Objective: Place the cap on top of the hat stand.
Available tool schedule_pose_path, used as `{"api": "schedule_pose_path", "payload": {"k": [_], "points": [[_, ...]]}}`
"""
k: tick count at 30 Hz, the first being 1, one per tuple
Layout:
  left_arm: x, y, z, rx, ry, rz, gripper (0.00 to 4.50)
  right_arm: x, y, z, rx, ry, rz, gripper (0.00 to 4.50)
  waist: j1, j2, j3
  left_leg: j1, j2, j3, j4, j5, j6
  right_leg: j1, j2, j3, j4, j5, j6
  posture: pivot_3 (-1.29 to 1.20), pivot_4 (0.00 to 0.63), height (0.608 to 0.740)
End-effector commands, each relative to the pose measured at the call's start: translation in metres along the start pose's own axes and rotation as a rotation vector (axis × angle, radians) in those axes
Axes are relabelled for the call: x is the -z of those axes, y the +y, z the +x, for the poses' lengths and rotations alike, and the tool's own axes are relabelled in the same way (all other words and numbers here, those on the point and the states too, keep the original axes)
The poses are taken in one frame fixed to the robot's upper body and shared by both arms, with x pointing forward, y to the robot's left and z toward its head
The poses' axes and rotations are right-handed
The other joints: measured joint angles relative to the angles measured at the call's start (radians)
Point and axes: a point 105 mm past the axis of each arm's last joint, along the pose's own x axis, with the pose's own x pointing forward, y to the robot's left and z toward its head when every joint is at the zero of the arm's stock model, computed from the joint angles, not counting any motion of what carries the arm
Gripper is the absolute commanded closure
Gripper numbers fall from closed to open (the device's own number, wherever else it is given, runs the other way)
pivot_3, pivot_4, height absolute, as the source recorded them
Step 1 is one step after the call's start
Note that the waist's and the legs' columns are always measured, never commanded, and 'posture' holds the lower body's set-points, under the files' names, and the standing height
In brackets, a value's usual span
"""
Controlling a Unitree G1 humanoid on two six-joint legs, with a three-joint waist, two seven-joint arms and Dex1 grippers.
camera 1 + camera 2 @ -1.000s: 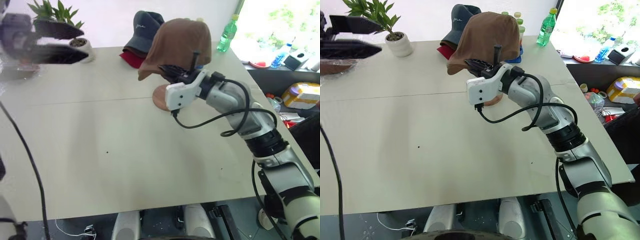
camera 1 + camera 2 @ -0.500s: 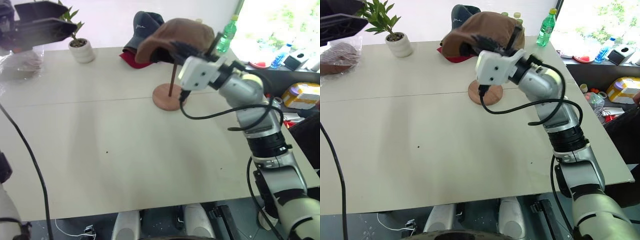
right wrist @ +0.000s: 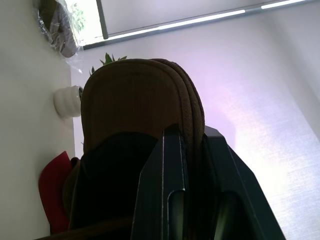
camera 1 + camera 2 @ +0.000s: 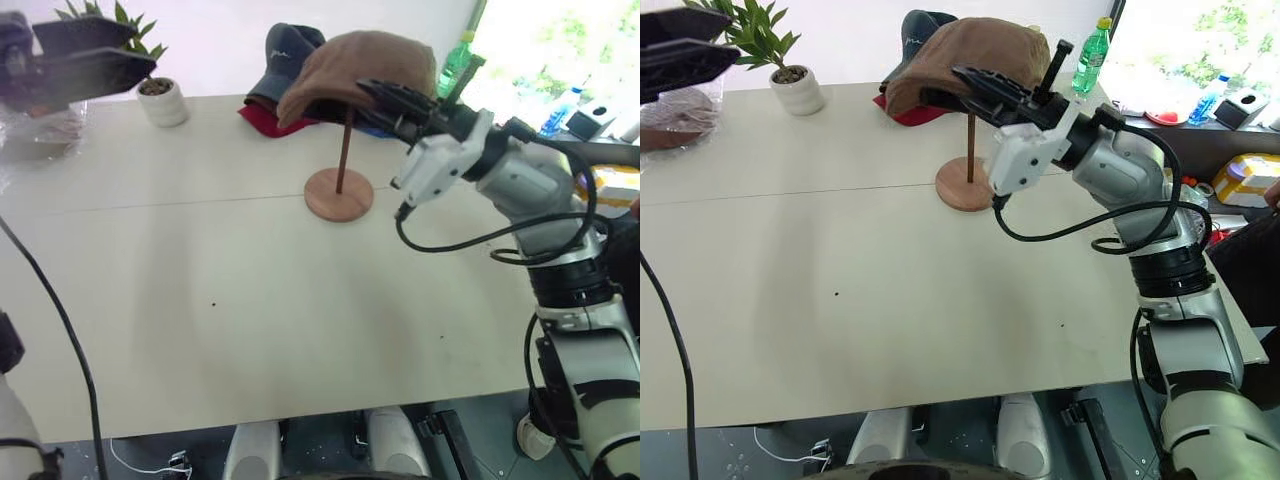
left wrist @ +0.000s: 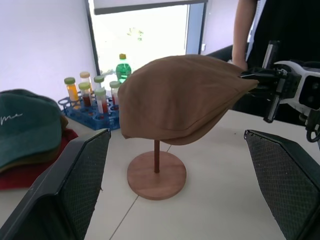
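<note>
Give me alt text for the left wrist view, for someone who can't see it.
A brown flat cap sits over the top of a wooden hat stand on a pale table, its edge pinched by the right gripper. The left gripper's open black fingers frame the scene; stacked caps and a rack of vials stand behind.

brown cap (image 5: 180, 97) sits atop the hat stand (image 5: 156, 172) (right claw (image 5: 255, 76) pinching its edge).

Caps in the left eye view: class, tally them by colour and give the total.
Brown flat cap: 1
Dark baseball cap with white lettering: 1
Red cap: 1
Total: 3
</note>
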Motion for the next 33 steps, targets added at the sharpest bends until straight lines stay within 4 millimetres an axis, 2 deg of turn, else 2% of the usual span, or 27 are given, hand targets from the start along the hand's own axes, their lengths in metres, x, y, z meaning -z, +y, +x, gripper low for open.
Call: {"api": "schedule_pose_path", "payload": {"k": [1, 4, 8, 13, 19, 21, 23, 28, 33], "points": [[-0.017, -0.008, -0.007, -0.007, -0.056, 0.052, 0.0, 0.005, -0.013, -0.009, 0.065, -0.025, -0.065, 4.18, -0.001, 0.0, 0.0, 0.0, 0.0, 0.0, 0.0, 0.0, 0.0, 0.0, 0.0, 0.0, 0.0, 0.0, 0.0, 0.0, 0.15, 0.728], [-0.018, -0.008, -0.008, -0.014, -0.059, 0.051, 0.0, 0.008, -0.012, -0.012, 0.083, -0.047, -0.083, 4.18, 0.002, 0.0, 0.0, 0.0, 0.0, 0.0, 0.0, 0.0, 0.0, 0.0, 0.0, 0.0, 0.0, 0.0, 0.0, 0.0, 0.15, 0.728], [-0.019, -0.007, -0.007, -0.023, -0.066, 0.047, 0.0, 0.001, -0.012, -0.009, 0.116, -0.113, -0.105, 4.18, 0.001, 0.0, 0.0, 0.0, 0.0, 0.0, 0.0, 0.0, 0.0, 0.0, 0.0, 0.0, 0.0, 0.0, 0.0, 0.0, 0.15, 0.728], [-0.018, -0.009, -0.004, -0.016, -0.059, 0.046, 0.0, 0.011, 0.0, -0.013, 0.051, -0.121, -0.1, 4.18, 0.001, 0.0, 0.0, 0.001, 0.0, 0.0, 0.0, 0.0, 0.0, 0.001, 0.0, 0.0, 0.0, 0.0, 0.0, 0.0, 0.15, 0.728], [-0.017, -0.009, -0.003, -0.014, -0.056, 0.047, 0.0, 0.026, 0.002, -0.016, 0.018, -0.069, -0.059, 4.18, 0.001, 0.0, 0.0, 0.001, 0.0, 0.0, 0.0, 0.0, 0.0, 0.001, 0.0, 0.0, 0.0, 0.0, 0.0, 0.0, 0.15, 0.728], [-0.016, -0.009, -0.002, -0.012, -0.055, 0.045, 0.0, 0.026, 0.003, -0.017, 0.02, -0.065, -0.059, 3.58, 0.0, 0.0, 0.0, 0.001, 0.0, 0.0, 0.0, 0.0, 0.0, 0.001, 0.0, 0.0, 0.0, 0.0, 0.0, 0.0, 0.15, 0.728], [-0.015, -0.009, -0.002, -0.011, -0.054, 0.045, 0.0, 0.031, 0.009, -0.017, 0.005, -0.04, -0.015, 2.76, 0.0, 0.0, 0.0, 0.002, 0.0, 0.0, 0.0, 0.0, 0.0, 0.001, 0.0, 0.0, 0.0, 0.0, 0.0, 0.0, 0.15, 0.728], [-0.016, -0.009, 0.0, -0.008, -0.056, 0.046, 0.0, 0.037, 0.015, -0.023, -0.038, 0.009, 0.003, 0.14, 0.002, 0.0, 0.0, 0.002, 0.0, 0.0, 0.0, 0.0, 0.0, 0.002, 0.0, 0.0, 0.0, 0.0, 0.0, 0.0, 0.15, 0.728], [-0.014, -0.01, 0.0, -0.002, -0.052, 0.043, 0.0, 0.033, 0.018, -0.034, -0.091, 0.077, -0.008, 0.06, 0.005, 0.0, 0.0, 0.002, 0.0, 0.0, 0.0, 0.0, 0.0, 0.002, 0.0, 0.0, 0.0, 0.0, 0.0, 0.0, 0.15, 0.728]]}}
